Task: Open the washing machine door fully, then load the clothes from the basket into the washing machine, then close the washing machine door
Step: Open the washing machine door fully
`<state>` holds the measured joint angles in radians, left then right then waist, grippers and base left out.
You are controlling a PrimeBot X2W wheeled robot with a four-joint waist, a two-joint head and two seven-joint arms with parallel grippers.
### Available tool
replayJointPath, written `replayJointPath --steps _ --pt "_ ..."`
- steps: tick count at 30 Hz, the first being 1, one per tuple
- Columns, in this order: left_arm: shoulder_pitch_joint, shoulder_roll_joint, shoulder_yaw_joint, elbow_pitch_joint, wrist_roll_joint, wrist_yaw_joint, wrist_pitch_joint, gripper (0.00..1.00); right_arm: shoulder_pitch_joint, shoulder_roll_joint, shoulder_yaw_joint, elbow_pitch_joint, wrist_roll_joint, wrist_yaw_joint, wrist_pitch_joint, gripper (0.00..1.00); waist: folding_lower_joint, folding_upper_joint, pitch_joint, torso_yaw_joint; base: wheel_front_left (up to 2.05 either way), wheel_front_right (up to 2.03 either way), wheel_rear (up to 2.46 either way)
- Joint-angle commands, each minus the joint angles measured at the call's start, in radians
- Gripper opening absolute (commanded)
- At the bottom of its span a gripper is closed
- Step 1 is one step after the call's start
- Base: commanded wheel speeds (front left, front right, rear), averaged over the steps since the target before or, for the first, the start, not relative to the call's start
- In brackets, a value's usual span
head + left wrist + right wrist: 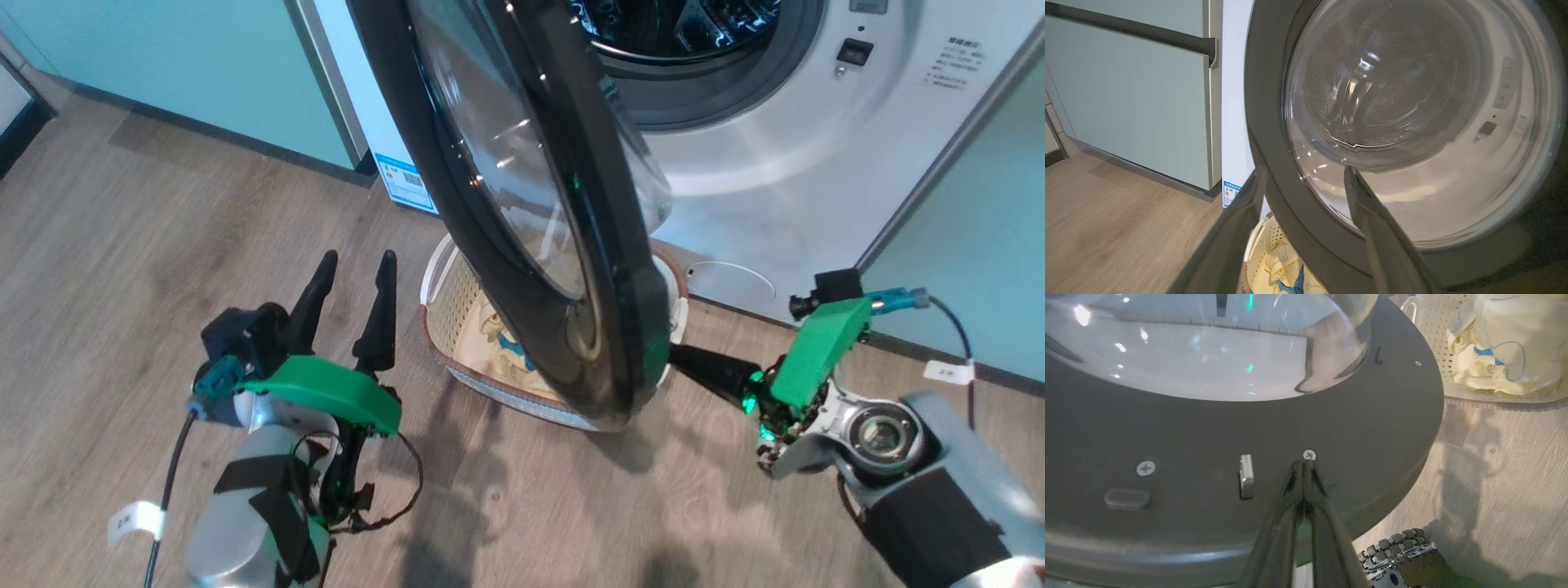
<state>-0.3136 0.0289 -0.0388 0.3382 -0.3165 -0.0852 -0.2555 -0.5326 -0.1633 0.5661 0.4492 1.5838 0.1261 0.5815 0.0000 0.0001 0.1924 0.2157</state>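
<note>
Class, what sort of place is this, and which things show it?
Likely a home laundry corner: a front-loading washing machine, door open, a basket of clothes on the floor, mint green cabinets alongside.

Left gripper [1304, 169]: fingers spread apart, tips in front of the door [1263, 102] rim and its glass; contact not determinable. Drum [1372, 94] visible through the glass. Below the door: basket [1259, 245] holding clothes [1284, 261]. Cabinet [1126, 106] at left.

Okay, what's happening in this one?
The washing machine door stands partly open, angled out over the basket. The right gripper, shut, has its tips at the door's inner face near a screw, seemingly pushing it wider. The left gripper hangs open left of the basket. The clothes lie in the basket.
</note>
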Motion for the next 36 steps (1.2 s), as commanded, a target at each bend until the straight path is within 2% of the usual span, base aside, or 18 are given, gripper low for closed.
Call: replayJointPath --steps 1,14,24,25,28,29,30,36 --pt "-0.013 0.021 0.035 -0.026 0.013 -0.004 -0.006 1.0 0.011 0.017 0.017 -0.021 0.004 0.005 0.008 0.0 0.0 -0.0001 -0.004 -0.001 0.0 0.0 0.0" --pt "0.004 0.021 0.045 -0.015 0.026 -0.013 -0.006 1.0 0.06 0.068 0.028 -0.018 0.003 0.005 0.005 0.0 0.0 -0.0001 -0.042 0.001 0.0 0.0 0.0" --pt "0.019 0.021 0.071 -0.01 0.036 -0.02 -0.006 1.0 0.071 0.051 -0.051 -0.029 -0.012 0.005 -0.098 0.0 0.0 -0.0001 -0.064 -0.023 0.0 0.0 0.0" --pt "0.022 0.021 0.075 -0.008 0.038 -0.021 -0.006 1.0 0.074 0.05 -0.061 -0.031 -0.011 0.005 -0.112 0.08 0.0 -0.0001 -0.069 -0.028 0.0 0.0 0.0" --pt "0.027 0.021 0.087 -0.003 0.051 -0.026 -0.006 1.0 0.088 0.045 -0.094 -0.049 -0.013 0.005 -0.161 0.46 0.0 -0.0001 -0.082 -0.043 0.0 0.0 0.0" --pt "0.028 0.021 0.092 -0.002 0.055 -0.027 -0.006 1.0 0.094 0.043 -0.103 -0.058 -0.014 0.005 -0.177 0.81 0.0 -0.0001 -0.087 -0.049 0.0 0.0 0.0" --pt "0.03 0.021 0.096 -0.001 0.063 -0.029 -0.006 1.0 0.102 0.042 -0.114 -0.07 -0.013 0.005 -0.193 1.0 0.0 -0.0001 -0.091 -0.055 0.0 0.0 0.0" --pt "0.038 0.024 0.14 0.004 0.094 -0.038 -0.006 1.0 0.144 0.005 -0.153 -0.134 -0.058 0.005 -0.315 1.0 0.0 -0.0001 -0.115 -0.102 0.0 0.0 0.0"
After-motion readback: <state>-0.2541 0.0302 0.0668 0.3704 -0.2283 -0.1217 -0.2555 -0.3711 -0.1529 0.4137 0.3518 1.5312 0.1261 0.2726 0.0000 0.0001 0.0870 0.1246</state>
